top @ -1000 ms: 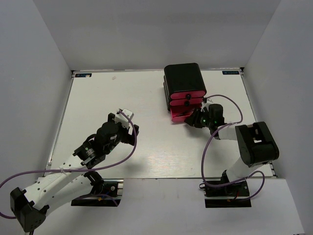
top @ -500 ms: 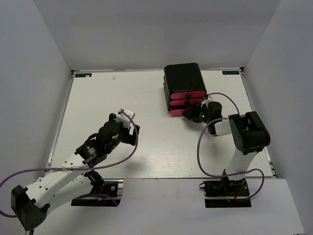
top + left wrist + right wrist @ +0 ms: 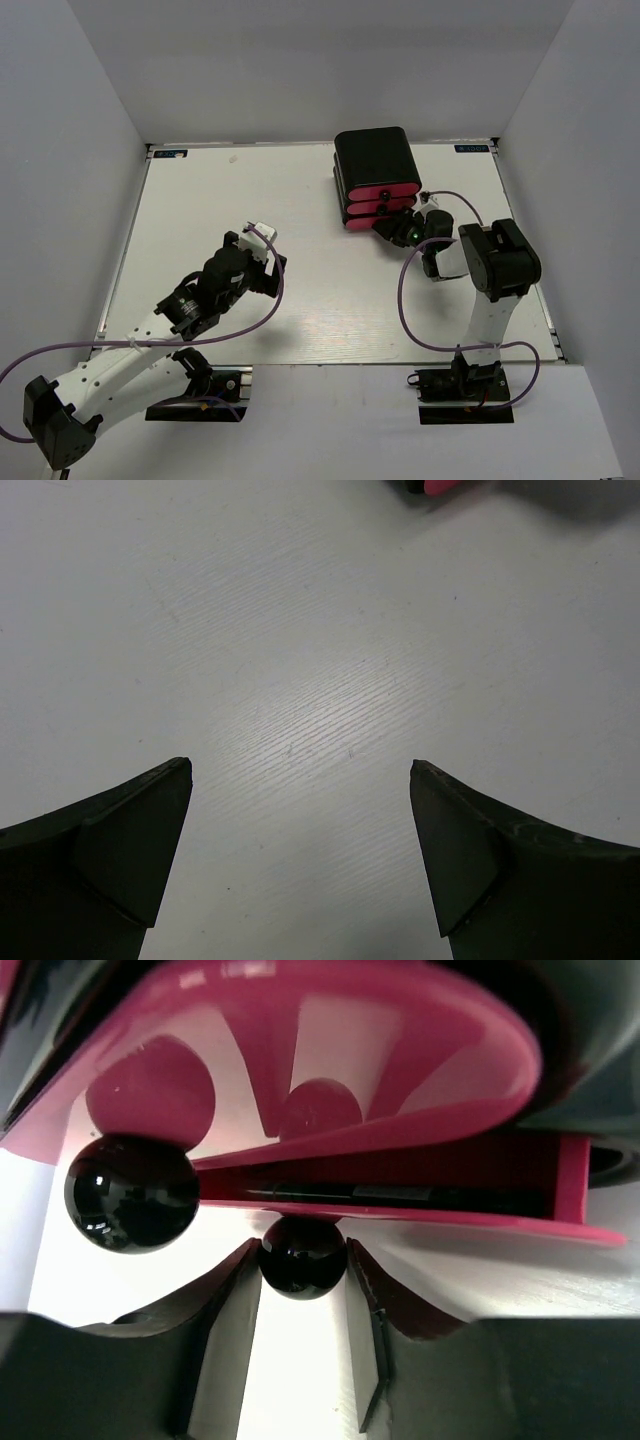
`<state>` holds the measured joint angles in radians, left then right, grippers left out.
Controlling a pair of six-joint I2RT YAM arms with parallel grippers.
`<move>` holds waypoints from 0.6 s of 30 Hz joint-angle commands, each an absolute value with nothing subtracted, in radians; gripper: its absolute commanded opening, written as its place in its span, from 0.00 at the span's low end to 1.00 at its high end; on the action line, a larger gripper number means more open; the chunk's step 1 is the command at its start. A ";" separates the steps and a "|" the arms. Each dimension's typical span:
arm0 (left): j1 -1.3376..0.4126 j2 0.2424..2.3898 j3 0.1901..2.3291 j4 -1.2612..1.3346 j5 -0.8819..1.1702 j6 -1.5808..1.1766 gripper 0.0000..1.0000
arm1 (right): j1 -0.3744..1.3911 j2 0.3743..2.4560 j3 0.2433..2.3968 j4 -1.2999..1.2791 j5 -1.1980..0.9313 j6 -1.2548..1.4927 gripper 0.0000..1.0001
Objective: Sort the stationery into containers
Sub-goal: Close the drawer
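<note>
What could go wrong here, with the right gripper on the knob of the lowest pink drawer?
1. The small, glossy round knob sits between the fingers of the right gripper; it may slip out.
2. The lowest drawer shows a gap, so it is not fully shut; a crooked push might jam it.
3. A push may slide the whole black case on the table.

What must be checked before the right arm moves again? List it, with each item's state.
1. Right claw around bottom knob: ok.
2. Bottom drawer fully closed: not ok, a gap shows.
3. Upper two drawers closed: ok.
4. Bottom drawer's contents: cannot tell, the interior is dark.
5. Left claw open and holding nothing: ok.
</note>
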<state>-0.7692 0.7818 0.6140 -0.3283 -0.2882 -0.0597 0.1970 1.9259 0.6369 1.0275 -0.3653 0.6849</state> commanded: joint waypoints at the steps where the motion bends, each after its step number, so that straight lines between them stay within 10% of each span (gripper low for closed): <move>1: -0.767 0.787 0.607 -0.310 -0.299 -0.052 1.00 | 0.189 1.943 0.611 1.239 -0.351 0.745 0.44; 18: -0.767 0.805 0.607 -0.310 -0.308 -0.043 1.00 | 0.181 2.097 0.618 1.536 -0.376 0.877 0.50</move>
<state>-0.7692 0.8104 0.6136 -0.3283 -0.2970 -0.0486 0.1886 2.0697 0.5995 1.3193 -0.3817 0.8612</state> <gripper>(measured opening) 0.995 0.503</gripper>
